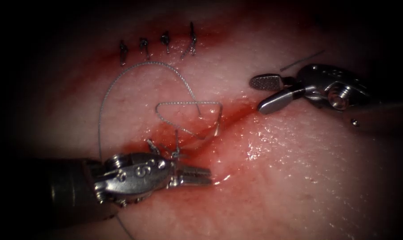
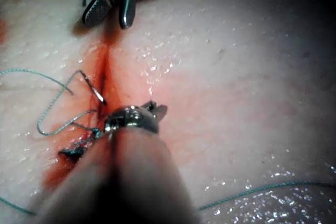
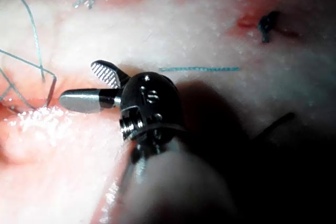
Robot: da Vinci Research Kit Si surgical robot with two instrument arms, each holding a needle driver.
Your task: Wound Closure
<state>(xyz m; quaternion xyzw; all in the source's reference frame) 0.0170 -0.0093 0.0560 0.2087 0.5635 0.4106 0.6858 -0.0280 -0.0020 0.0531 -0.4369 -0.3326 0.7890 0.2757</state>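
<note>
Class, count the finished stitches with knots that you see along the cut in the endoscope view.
2. Both lie beside the left tool; four more sit in a row along a separate, closed cut. Others may be hidden.

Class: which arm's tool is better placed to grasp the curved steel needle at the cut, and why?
Probably left: the right arm's tool is open, empty, away from the curved steel needle, which sits in the pale tissue at the cut. The left arm's tool is shut, at the needle's tip, which shows just past its jaws.
</note>
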